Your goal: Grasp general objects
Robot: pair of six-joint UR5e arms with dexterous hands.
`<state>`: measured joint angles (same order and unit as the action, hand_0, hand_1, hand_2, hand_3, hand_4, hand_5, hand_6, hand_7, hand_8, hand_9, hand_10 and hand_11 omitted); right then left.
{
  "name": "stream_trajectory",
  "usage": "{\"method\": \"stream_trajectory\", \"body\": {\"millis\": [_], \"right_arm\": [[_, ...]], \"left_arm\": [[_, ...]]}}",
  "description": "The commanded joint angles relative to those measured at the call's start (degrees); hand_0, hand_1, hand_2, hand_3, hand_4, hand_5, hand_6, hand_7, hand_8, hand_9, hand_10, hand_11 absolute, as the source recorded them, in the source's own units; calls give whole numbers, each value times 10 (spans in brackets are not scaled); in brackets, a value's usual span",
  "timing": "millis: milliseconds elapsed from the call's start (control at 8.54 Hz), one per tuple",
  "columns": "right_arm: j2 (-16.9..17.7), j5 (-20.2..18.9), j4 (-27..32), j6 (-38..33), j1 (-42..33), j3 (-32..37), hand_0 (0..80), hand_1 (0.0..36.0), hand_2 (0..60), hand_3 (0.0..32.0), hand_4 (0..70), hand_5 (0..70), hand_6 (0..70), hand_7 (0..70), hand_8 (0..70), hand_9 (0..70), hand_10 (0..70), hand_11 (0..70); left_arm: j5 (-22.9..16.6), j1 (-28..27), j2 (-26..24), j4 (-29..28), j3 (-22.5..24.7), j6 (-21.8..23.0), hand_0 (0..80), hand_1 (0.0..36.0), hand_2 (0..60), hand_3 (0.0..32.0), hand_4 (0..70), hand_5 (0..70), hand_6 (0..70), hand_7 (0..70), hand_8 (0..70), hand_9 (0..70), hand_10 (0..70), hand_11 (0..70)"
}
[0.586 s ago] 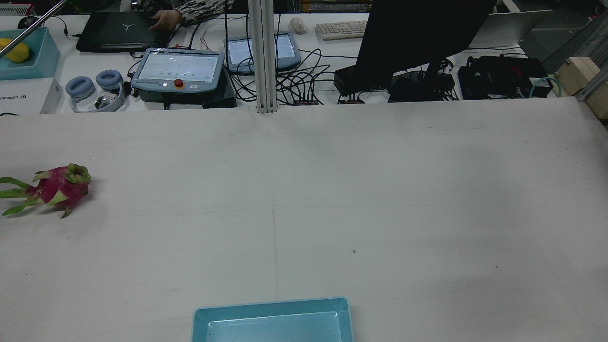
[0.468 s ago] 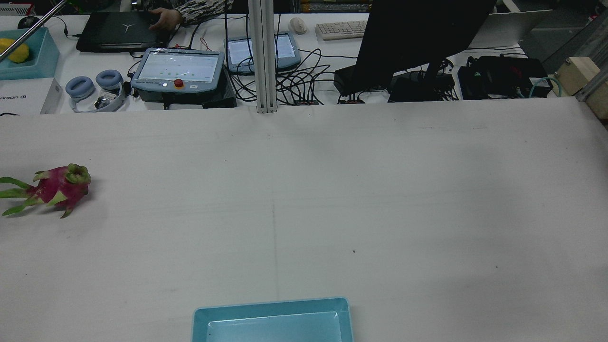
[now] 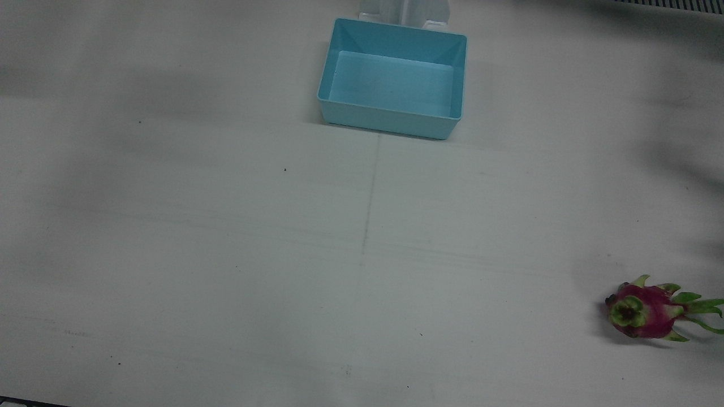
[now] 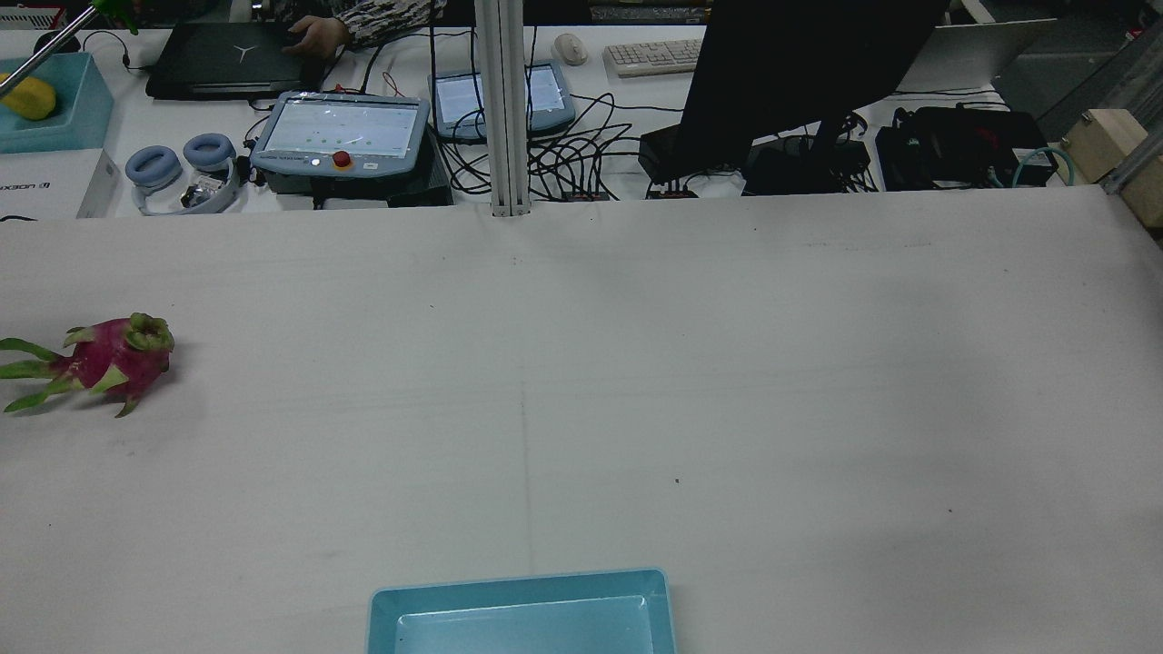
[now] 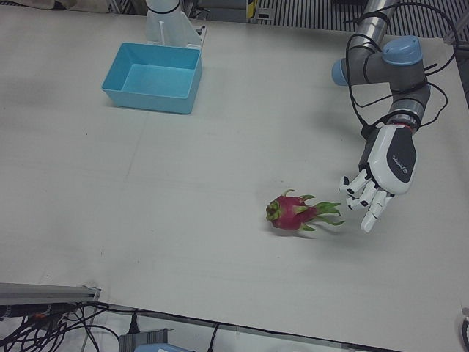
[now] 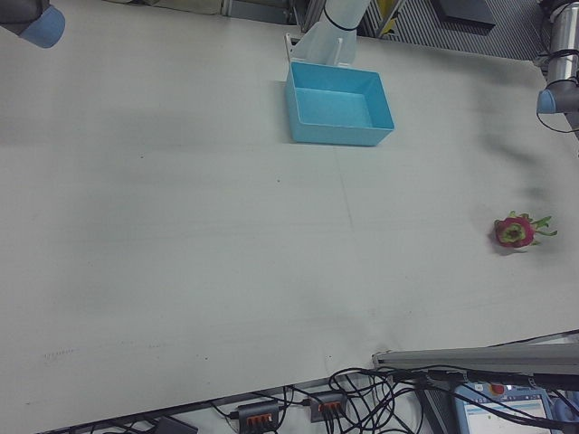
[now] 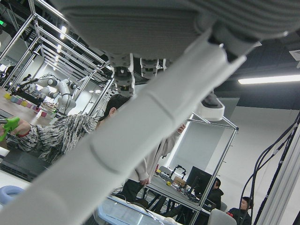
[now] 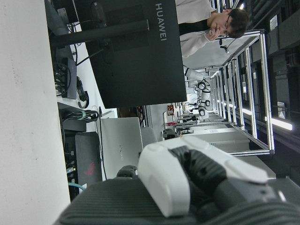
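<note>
You had not grasped anything yet: the dragon fruit lay free on the table, right of centre in the left-front view. Your left hand hung just beside its green tips, fingers apart, holding nothing. Your right hand showed only in its own camera; I could not tell its state. The blue bin, at top centre of the front view, was empty.

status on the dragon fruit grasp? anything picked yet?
Nothing picked yet. The dragon fruit lies on the table, untouched. In hand: the left hand hangs open beside its leafy end, fingers pointing sideways, clear of it. Left: close on the fruit and lift. The blue bin holds nothing. The right hand appears only in its own camera, idle.
</note>
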<state>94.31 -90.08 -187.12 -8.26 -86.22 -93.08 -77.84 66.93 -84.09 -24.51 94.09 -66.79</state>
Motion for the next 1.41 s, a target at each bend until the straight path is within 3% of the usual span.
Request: {"method": "stream_trajectory", "body": {"millis": [0,1288], "right_arm": [[0,0,0,0,0,0,0,0,0,0,0,0,0,0,0,0,0,0],[0,0,0,0,0,0,0,0,0,0,0,0,0,0,0,0,0,0]], "left_arm": [[-1,0,1,5,6,-1,800,360,600,0,260,700,140,681,18,122,0,0],[1,-8,1,8,6,-3,800,360,600,0,276,700,161,700,22,127,0,0]]}}
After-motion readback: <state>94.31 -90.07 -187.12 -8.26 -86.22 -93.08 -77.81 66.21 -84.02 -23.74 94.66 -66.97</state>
